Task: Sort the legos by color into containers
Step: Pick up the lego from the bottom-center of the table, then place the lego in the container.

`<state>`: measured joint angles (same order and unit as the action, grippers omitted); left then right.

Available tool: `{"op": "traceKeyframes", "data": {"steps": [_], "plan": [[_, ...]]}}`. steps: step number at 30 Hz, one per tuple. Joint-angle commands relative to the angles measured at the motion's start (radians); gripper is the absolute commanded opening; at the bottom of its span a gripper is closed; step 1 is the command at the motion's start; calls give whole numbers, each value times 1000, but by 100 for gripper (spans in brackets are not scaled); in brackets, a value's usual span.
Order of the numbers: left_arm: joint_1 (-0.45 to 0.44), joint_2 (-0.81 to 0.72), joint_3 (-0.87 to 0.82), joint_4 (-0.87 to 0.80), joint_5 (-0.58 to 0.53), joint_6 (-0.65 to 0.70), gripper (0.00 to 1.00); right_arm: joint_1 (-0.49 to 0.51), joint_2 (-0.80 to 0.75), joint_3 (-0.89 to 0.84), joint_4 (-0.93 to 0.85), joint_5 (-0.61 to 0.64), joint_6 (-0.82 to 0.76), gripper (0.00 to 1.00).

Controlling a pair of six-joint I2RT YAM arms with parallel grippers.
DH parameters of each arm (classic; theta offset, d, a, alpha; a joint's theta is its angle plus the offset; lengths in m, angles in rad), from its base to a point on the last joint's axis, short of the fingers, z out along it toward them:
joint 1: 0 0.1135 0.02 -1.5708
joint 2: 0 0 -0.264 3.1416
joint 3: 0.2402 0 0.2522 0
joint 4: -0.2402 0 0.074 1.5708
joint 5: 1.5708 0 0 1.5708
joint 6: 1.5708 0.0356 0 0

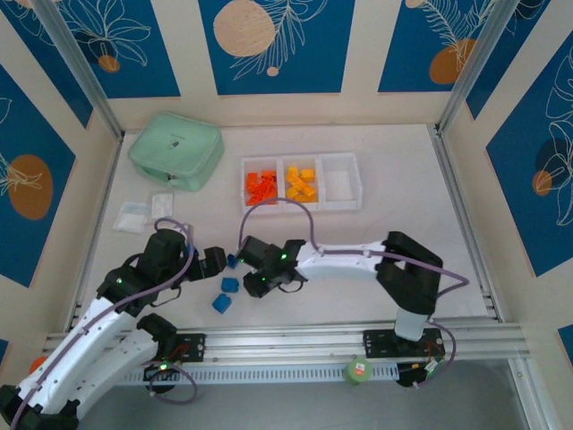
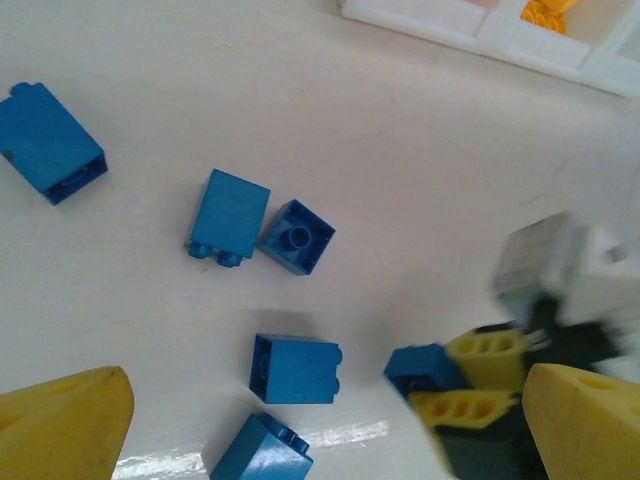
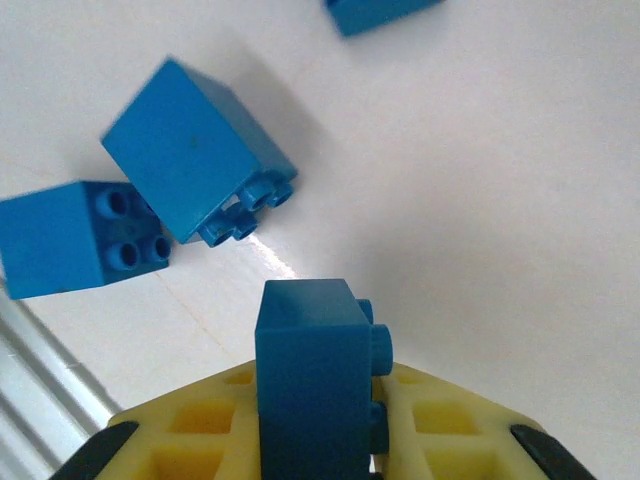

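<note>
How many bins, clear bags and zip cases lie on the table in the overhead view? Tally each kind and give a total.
Bins: 3
Clear bags: 2
Green zip case: 1
Total: 6

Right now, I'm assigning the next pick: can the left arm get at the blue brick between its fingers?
Probably yes: the left hand hangs open over that blue brick, nothing covering it. The right hand, shut on a second brick, sits close beside and might crowd it.
</note>
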<state>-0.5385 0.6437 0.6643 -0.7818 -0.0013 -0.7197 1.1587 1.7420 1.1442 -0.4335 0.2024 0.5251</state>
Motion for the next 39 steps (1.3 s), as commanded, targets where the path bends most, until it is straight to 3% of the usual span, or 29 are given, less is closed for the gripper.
{"op": "traceKeyframes", "data": {"steps": [1,8,12,21,28,39], "plan": [[12,34,48,52,59,44,99,-65,-109,-23,-81,21,40,19],[10,145,71,199,140,65,99,-260,-247,5,-255,93,14,18],[-2,226,93,295,178,58,99,-425,-284,37,-290,95,-17,18],[-90,409,134,483,158,36,99,-705,-197,140,-242,120,-93,18],[-124,537,167,576,149,18,99,-820,-16,289,-215,113,-123,18],[-126,624,195,609,141,15,99,-875,291,499,-176,43,-181,18]]}}
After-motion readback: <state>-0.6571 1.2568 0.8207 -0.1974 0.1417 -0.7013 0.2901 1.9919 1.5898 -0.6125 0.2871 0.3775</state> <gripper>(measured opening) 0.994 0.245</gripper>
